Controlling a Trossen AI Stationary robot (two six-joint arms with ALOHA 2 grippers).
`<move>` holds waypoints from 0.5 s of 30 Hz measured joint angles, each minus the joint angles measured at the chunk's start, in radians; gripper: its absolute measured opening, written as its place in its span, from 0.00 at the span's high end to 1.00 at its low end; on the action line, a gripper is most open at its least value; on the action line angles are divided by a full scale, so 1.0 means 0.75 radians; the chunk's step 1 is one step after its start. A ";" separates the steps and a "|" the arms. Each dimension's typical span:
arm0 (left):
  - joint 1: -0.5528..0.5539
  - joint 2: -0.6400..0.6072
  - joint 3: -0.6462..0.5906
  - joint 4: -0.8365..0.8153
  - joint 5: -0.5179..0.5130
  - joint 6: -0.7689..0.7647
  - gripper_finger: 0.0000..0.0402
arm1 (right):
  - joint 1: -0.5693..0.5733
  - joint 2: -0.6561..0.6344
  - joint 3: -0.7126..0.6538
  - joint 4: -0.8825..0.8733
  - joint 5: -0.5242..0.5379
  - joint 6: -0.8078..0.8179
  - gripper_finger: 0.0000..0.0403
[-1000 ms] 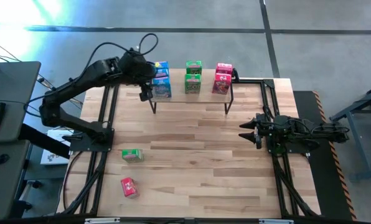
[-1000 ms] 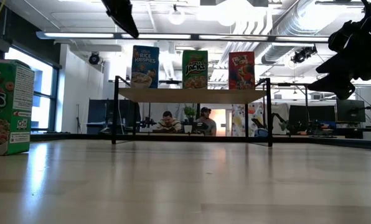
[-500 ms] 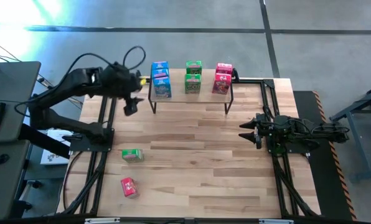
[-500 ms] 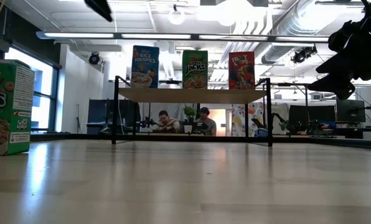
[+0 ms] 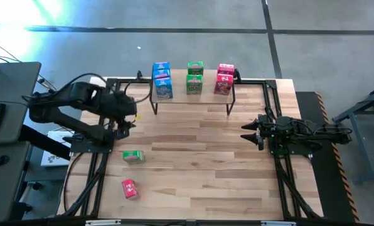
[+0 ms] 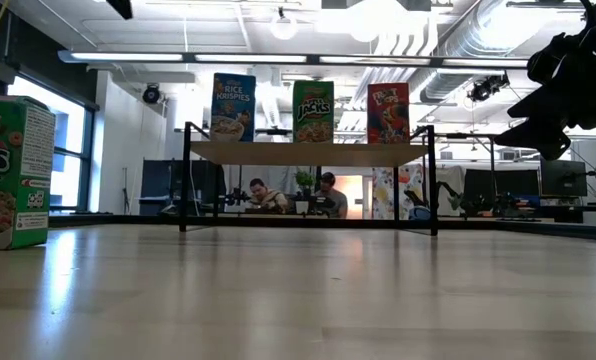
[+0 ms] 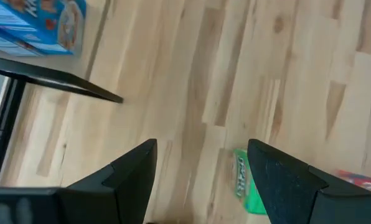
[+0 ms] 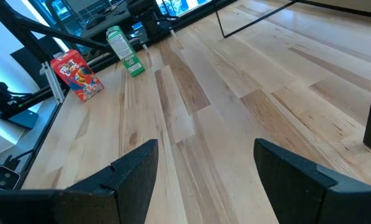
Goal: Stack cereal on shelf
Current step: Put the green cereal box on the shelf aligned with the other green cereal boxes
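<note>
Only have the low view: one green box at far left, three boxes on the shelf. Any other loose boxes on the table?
Observer: Yes. A red box lies nearer the table's front edge than the green box.
Operator: Left tool? I see just an arm tip up top.
Observer: The left tool is open and empty, over the table's left side, between the shelf and the green box.
Operator: Only three on the shelf?
Observer: No. From above, each colour is a row running back, for example the green row.

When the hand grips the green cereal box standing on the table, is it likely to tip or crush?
The green cereal box stands upright, tall and thin in the low view, so a push probably tips it. It looks like thin cardboard, likely light and crushable. The open left hand hovers nearby.
</note>
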 joint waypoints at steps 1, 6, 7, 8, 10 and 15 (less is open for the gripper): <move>-0.030 0.000 0.000 -0.010 -0.016 -0.026 0.40 | 0.000 0.000 0.000 0.000 0.000 0.000 0.36; -0.176 0.019 -0.042 -0.028 -0.094 -0.177 0.40 | 0.000 0.000 0.000 0.000 0.000 0.000 0.36; -0.202 0.019 -0.063 -0.025 -0.096 -0.204 0.40 | 0.000 0.000 0.000 0.000 0.000 0.000 0.36; -0.226 0.017 -0.089 -0.022 -0.097 -0.233 0.40 | 0.000 0.000 0.000 0.000 0.000 0.000 0.36; -0.271 0.016 -0.142 -0.008 -0.098 -0.287 0.40 | -0.001 0.000 0.000 0.000 0.000 0.000 0.36; -0.379 0.017 -0.260 0.061 -0.099 -0.408 0.40 | 0.000 0.000 0.000 0.000 0.000 0.000 0.36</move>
